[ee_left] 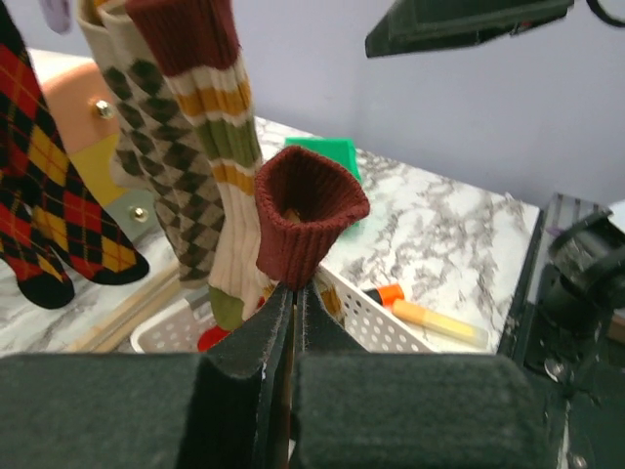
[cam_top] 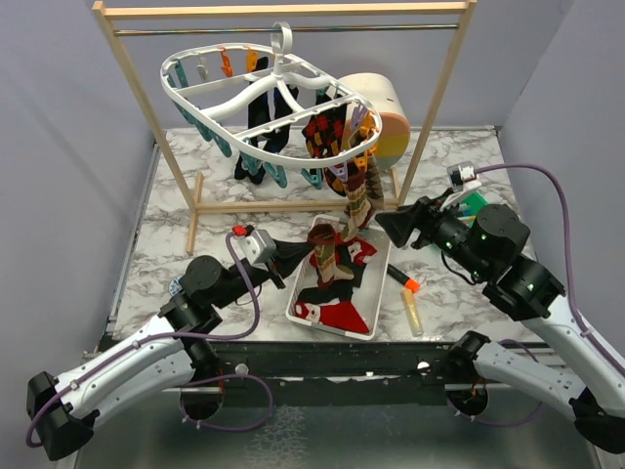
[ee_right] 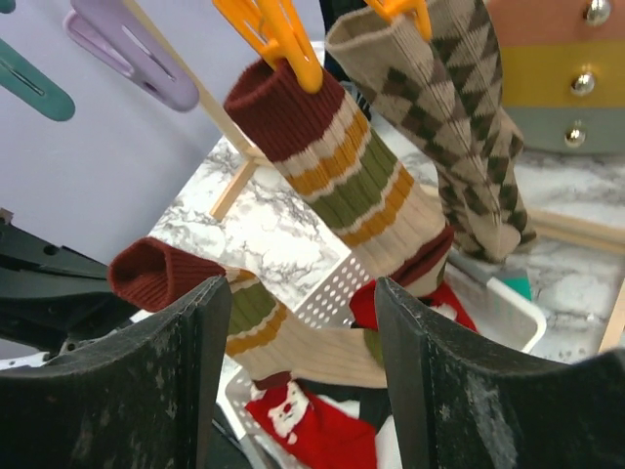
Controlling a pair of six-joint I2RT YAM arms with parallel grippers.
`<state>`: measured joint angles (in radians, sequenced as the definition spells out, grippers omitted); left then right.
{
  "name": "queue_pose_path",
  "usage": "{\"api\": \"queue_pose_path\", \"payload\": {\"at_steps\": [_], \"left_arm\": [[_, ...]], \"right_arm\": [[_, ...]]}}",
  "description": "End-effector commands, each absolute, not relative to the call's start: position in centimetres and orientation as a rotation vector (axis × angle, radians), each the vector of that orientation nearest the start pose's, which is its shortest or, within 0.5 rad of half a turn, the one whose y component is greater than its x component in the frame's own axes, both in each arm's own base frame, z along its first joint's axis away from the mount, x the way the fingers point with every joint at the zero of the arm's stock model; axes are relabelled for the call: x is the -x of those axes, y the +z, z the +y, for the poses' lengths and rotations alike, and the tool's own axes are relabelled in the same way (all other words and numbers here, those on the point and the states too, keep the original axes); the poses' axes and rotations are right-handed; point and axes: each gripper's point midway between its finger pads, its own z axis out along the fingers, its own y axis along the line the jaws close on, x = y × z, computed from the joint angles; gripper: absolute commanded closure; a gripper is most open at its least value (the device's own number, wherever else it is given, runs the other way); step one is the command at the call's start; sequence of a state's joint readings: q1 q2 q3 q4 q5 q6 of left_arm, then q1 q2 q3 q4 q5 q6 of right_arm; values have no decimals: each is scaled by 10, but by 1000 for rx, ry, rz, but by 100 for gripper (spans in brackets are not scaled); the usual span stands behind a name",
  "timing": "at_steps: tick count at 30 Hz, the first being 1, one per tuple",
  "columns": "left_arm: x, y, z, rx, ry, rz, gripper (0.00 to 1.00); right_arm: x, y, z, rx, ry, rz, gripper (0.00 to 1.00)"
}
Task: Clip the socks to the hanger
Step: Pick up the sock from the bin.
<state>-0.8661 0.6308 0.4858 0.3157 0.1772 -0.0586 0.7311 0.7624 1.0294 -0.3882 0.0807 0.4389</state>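
Observation:
The white oval hanger (cam_top: 210, 90) hangs from the wooden rack with several socks clipped to it. A striped sock (ee_right: 342, 166) hangs from an orange clip (ee_right: 283, 44), beside a brown argyle sock (ee_right: 469, 107). My left gripper (cam_top: 301, 256) is shut on the maroon cuff of a second striped sock (ee_left: 308, 220) and holds it up above the white basket (cam_top: 379, 293). That sock's foot trails into the basket. My right gripper (cam_top: 383, 219) is open and empty, just right of the raised sock (ee_right: 156, 274), below the hanging socks.
The basket (ee_right: 337, 288) holds red, black and white socks (cam_top: 337, 311). An orange-capped marker (cam_top: 405, 281) and a yellow tube (cam_top: 412, 313) lie to its right. A green object (cam_top: 476, 203) lies behind the right arm. A peach and yellow cylinder (cam_top: 386, 107) stands behind the wooden rack (cam_top: 430, 107).

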Motion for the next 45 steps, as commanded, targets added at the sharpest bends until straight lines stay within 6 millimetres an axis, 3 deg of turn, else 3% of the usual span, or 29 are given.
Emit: {"api": "queue_pose_path", "payload": {"at_steps": [1, 8, 12, 14, 22, 27, 33, 40, 45], "left_arm": [[-185, 346, -246, -567, -870, 1193, 100], [-184, 392, -246, -544, -880, 1114, 100], [-182, 393, -253, -566, -913, 1116, 100], [-182, 389, -256, -569, -929, 1130, 100], [-164, 376, -264, -691, -969, 1084, 100], [-132, 356, -273, -885, -1029, 988, 100], [-98, 340, -270, -1078, -1028, 818, 100], [-89, 338, -270, -1133, -1030, 765, 100], [-90, 336, -278, -1166, -1047, 769, 100]], "right_arm": [[-229, 390, 208, 299, 768, 1558, 34], [-237, 428, 204, 253, 756, 1463, 29], [-207, 454, 215, 419, 847, 1315, 27], [-197, 456, 223, 489, 886, 1334, 27], [-175, 419, 248, 578, 1090, 1425, 30], [-163, 393, 261, 626, 1195, 1463, 32], [-135, 378, 255, 800, 1195, 1330, 37], [-127, 354, 261, 885, 1216, 1284, 42], [-133, 358, 266, 859, 1233, 1268, 43]]}}
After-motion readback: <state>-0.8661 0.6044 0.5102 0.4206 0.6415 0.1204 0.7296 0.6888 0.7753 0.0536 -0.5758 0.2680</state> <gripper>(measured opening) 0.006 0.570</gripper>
